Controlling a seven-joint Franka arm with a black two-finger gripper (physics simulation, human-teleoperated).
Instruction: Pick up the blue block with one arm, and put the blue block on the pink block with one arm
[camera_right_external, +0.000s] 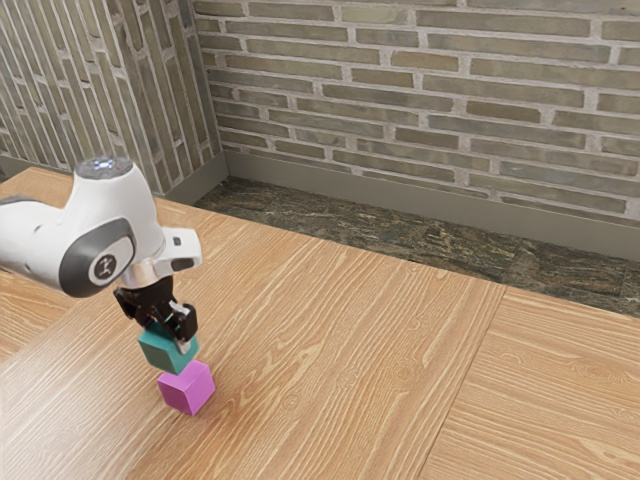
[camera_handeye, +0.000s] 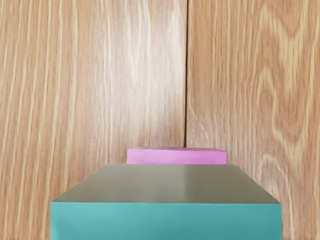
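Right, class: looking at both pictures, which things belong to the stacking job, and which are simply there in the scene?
Part of the job:
- blue block (it looks teal), held in the pincer
- pink block, on the table just beneath the blue block

Just there:
- wooden table
- brick wall
- dark floor

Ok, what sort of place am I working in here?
Probably a simulated indoor test room, not a kitchen or workshop: a wood-plank table, grey brick walls and a dark stone floor. The gripper holds the blue block above the pink block.
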